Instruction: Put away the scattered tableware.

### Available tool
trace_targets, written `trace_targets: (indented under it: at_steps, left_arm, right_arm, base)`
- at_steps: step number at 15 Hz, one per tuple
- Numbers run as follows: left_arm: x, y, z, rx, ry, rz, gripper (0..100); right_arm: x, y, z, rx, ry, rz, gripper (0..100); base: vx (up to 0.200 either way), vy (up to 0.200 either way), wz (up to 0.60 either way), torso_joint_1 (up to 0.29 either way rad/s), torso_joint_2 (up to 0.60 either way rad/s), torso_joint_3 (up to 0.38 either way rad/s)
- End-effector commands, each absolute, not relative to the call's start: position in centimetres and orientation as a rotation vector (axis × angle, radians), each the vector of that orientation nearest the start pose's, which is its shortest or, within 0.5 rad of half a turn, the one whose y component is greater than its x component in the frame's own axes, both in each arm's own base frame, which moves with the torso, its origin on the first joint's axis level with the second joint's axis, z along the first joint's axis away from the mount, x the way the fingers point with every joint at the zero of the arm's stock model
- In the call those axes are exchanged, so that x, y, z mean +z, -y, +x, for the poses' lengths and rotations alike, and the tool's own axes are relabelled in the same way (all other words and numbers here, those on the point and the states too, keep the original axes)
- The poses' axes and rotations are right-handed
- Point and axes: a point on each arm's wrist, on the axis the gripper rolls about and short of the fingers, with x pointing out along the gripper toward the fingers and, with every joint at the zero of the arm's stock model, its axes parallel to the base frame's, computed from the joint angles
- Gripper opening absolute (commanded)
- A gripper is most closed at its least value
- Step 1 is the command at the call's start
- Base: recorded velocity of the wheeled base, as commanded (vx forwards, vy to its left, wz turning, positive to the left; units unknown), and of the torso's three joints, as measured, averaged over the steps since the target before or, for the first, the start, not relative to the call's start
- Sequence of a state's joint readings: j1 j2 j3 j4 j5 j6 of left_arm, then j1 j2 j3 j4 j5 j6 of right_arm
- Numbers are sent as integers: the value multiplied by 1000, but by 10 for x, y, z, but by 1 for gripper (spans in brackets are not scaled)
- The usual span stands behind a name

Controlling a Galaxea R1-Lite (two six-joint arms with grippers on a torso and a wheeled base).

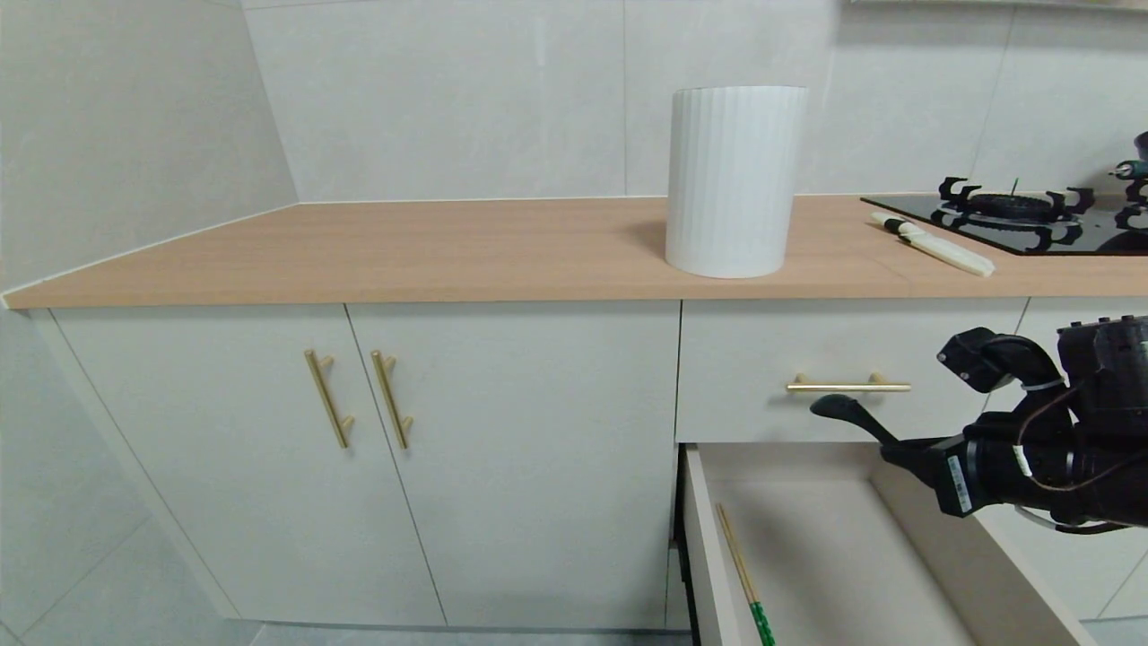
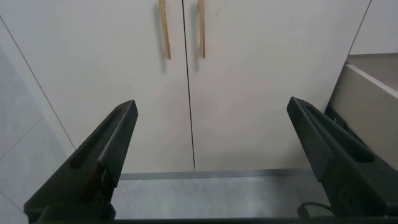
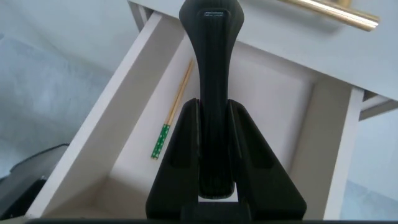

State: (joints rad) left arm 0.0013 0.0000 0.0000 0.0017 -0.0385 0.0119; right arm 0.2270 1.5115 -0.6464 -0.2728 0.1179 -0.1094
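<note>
My right gripper [image 1: 908, 454] hangs over the open drawer [image 1: 705, 538] and is shut on a long black utensil [image 1: 847, 413] whose rounded end sticks out to the left. In the right wrist view the black utensil [image 3: 210, 68] runs between the fingers of the right gripper [image 3: 214, 155] above the drawer's floor. A pair of wooden chopsticks [image 1: 743, 570] with green ends lies along the drawer's left wall; the chopsticks [image 3: 171, 115] also show under the wrist. A white-bladed knife [image 1: 933, 244] lies on the counter by the stove. My left gripper [image 2: 211, 155] is open, low before the cabinet doors [image 2: 186, 74].
A tall white ribbed container [image 1: 731, 179] stands on the wooden counter [image 1: 404, 251]. A black gas stove [image 1: 1013, 215] is at the far right. A shut drawer with a gold handle [image 1: 847, 387] sits just above the open one. Double cabinet doors [image 1: 359, 404] are shut.
</note>
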Motion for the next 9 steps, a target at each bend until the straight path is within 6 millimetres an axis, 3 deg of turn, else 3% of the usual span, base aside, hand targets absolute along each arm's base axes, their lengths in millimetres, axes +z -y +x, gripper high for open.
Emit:
trace_targets:
  at_steps: [1, 6, 8, 9]
  left_arm:
    - [75, 1, -23, -37, -1, 12, 100]
    - [75, 1, -23, -37, -1, 12, 100]
    - [75, 1, -23, -37, -1, 12, 100]
    - [75, 1, -23, -37, -1, 12, 100]
  right_arm:
    - [153, -57, 234, 369, -597, -140, 0]
    - [123, -61, 252, 372, -715, -159, 0]
    - [117, -64, 265, 334, -739, -161, 0]
    - [104, -66, 280, 254, -790, -125, 0]
  base:
    - [0, 0, 0, 0, 0, 0]
    - [0, 0, 0, 0, 0, 0]
    - [0, 0, 0, 0, 0, 0]
    - [0, 0, 0, 0, 0, 0]
